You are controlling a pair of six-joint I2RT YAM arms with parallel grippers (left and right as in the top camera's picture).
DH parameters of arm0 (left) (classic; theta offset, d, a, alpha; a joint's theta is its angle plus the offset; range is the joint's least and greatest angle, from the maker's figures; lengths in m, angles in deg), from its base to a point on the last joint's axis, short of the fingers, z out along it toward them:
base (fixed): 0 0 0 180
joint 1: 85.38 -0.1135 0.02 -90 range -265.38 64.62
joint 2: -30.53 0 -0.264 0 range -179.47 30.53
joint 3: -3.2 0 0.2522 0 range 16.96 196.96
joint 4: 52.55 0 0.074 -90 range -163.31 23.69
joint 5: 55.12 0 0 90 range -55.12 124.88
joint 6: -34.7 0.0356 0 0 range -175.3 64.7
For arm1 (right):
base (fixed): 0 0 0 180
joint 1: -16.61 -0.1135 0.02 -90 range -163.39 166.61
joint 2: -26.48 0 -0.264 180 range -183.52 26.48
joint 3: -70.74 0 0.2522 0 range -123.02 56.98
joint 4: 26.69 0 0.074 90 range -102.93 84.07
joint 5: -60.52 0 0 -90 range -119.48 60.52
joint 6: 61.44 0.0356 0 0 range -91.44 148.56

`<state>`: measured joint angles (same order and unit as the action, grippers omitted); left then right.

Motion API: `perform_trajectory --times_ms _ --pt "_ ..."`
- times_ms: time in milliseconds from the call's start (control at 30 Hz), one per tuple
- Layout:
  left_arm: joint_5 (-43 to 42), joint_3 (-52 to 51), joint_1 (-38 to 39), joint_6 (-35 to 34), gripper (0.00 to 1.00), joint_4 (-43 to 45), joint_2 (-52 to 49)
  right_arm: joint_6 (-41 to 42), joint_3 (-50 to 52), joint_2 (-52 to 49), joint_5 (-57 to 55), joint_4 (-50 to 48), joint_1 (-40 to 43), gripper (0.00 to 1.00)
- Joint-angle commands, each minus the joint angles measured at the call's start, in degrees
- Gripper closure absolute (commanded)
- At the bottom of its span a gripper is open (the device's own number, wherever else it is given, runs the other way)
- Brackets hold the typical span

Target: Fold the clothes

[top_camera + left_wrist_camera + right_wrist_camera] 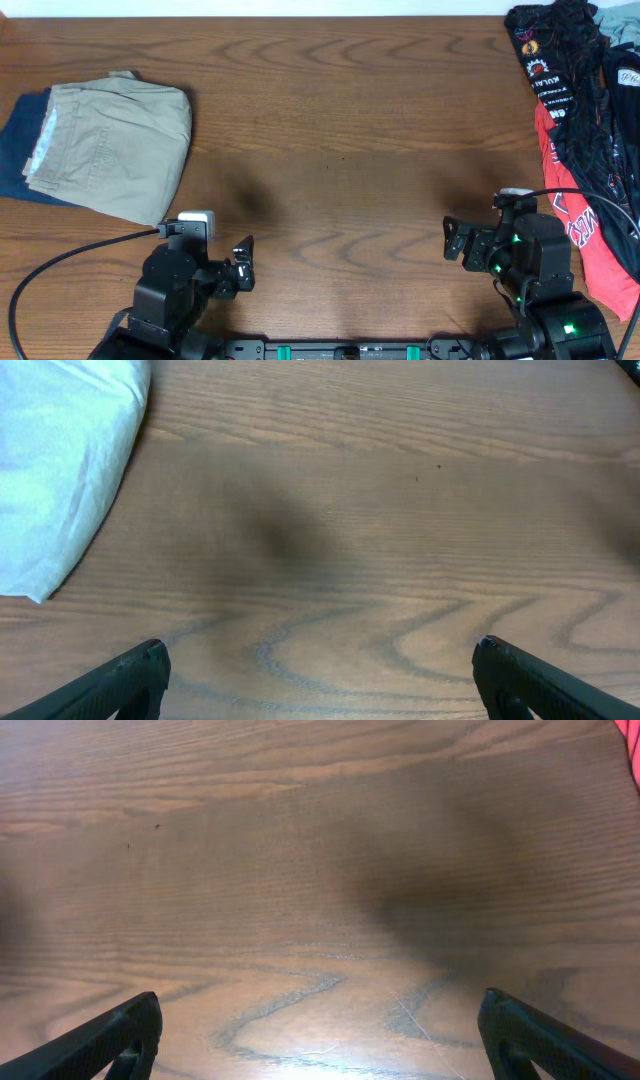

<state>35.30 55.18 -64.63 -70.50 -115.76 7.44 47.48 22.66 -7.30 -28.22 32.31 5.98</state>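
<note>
The folded khaki-tan cotton trousers (115, 150) lie at the table's far left, hiding most of the dark blue jeans (14, 165) beneath; only a blue edge shows. A heap of black and red garments (580, 140) is cut off by the frame's right edge. The 2 tools, left gripper (243, 265) and right gripper (452, 240), hover over the brown wooden table (340, 130) with jaws spread wide, holding nothing.

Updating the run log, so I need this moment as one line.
khaki trousers: folded, on dark jeans, left | left gripper: open, empty | right gripper: open, empty | garment pile: right edge
</note>
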Motion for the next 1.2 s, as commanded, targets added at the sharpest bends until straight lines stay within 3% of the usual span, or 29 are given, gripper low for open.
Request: perform_trajectory --times_ms 0,667,867,1167 --pt "0.68 -0.35 0.22 -0.33 0.02 0.04 0.24 0.79 0.37 0.07 -0.81 0.5 -0.52 0.01" --pt "0.68 -0.35 0.22 -0.33 0.02 0.04 0.24 0.79 0.39 2.89 -0.83 2.08 0.22 0.01" --pt "0.68 -0.35 0.22 -0.33 0.02 0.07 0.24 -4.24 1.66 10.34 -3.82 2.64 2.95 0.01" --pt "0.68 -0.35 0.22 -0.33 0.02 0.04 0.24 -15.5 9.2 27.32 -1.44 -6.03 7.98 0.01"
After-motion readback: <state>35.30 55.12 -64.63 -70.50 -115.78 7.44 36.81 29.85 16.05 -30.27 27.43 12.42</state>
